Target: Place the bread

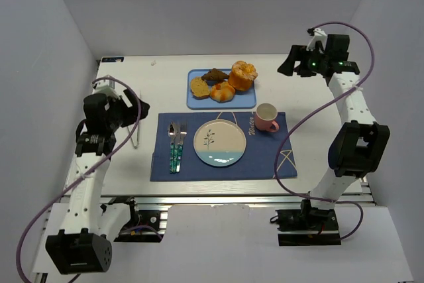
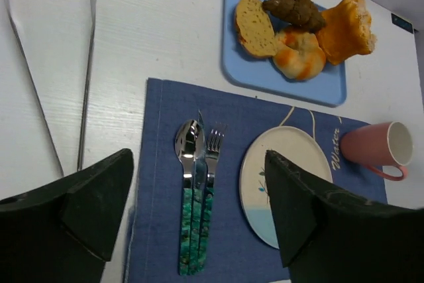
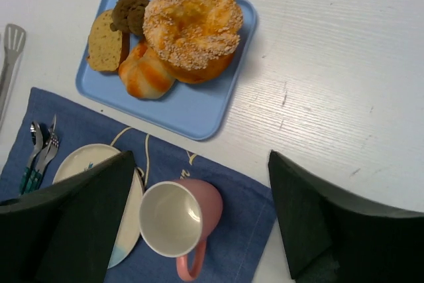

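On blue rectangular tray point(image 1: 244, 102): small oval pale-yellow bread slice point(image 1: 199, 87); L gripper point(image 2: 197, 187), R gripper point(image 3: 199, 167) both spread, empty

tray point(image 1: 242, 101) upper centre of top view, on table above placemat point(image 1: 265, 158) | bread point(image 1: 199, 87) at tray's left end, round bun point(image 1: 222, 92) just right of it | plate point(image 1: 219, 142) mid-placemat | cutlery point(image 1: 176, 145) left of plate | mug point(image 1: 266, 117) upper right of plate | tongs point(image 1: 136, 138) left of placemat
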You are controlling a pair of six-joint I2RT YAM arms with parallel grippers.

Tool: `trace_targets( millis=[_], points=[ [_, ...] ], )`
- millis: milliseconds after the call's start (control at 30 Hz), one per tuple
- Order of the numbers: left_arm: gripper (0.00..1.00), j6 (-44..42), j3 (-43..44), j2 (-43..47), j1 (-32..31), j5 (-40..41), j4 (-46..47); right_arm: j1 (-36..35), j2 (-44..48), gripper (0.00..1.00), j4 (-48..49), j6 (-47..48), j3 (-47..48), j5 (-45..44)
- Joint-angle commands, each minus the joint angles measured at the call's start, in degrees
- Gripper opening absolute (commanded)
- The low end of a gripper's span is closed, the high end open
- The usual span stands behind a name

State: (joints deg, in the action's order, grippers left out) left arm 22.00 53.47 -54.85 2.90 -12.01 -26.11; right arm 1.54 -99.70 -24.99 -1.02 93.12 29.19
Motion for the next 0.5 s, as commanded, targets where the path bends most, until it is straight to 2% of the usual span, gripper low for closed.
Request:
trace_targets(
  millis=[0,33,67,100,133,167,200,233,267,300,333,367,400,467],
  points=[
    [0.87,5.3,-3.9,3.9,0.4,-2.3,3.5,4.4,0.7,0.86,3.5,-4.3,2.6,5.2],
    [0.78,5.8,-4.2,4.8,0.5,-1.1,1.8,6.2,0.1,0.74,4.2,-4.4,2.5,11.1],
    [0.56,5.9,-4.2,4.8,0.4,-0.7,0.9,7.1,-0.1,0.6,5.4,-2.3,2.2,15.2],
    [0.45,5.8,-4.0,4.5,0.5,-0.2,-0.7,8.3,-0.6,0.22,6.1,-0.9,1.8,22.9],
    [0.32,5.7,-3.8,4.0,0.5,0.2,-1.6,8.6,-1.1,0.01,5.6,0.9,2.1,26.8],
    [0.15,5.6,-3.6,3.5,0.5,0.4,-2.3,8.5,-1.6,0.0,0.9,8.4,4.8,30.2],
    [0.07,5.4,-3.4,2.2,0.6,0.7,-3.6,7.2,-1.6,0.0,-0.5,10.7,5.8,32.8],
    [0.02,5.3,-3.2,1.4,0.7,1.4,-4.4,5.9,-0.9,0.0,-2.1,13.0,6.5,31.2],
    [0.01,5.1,-2.8,0.5,1.2,1.7,-5.3,3.8,0.1,0.0,-3.2,17.5,6.5,28.5],
    [0.05,4.9,-2.0,-0.7,1.6,2.2,-7.3,-0.4,3.2,0.1,-3.1,19.5,5.3,22.8],
    [0.15,4.2,-1.4,-3.2,2.1,3.0,-8.6,-2.7,4.9,0.39,-1.3,20.3,3.3,19.4],
    [0.51,3.6,-0.2,-4.7,3.4,4.2,-10.8,-7.9,8.6,0.84,4.5,20.5,-2.5,11.9],
    [0.66,1.7,0.6,-6.3,4.1,4.7,-11.8,-9.9,10.4,0.89,7.1,20.7,-5.6,9.2],
    [0.85,-0.7,2.4,-11.4,5.7,6.3,-14.1,-12.2,13.3,0.89,11.7,19.7,-10.8,7.1]
  ],
)
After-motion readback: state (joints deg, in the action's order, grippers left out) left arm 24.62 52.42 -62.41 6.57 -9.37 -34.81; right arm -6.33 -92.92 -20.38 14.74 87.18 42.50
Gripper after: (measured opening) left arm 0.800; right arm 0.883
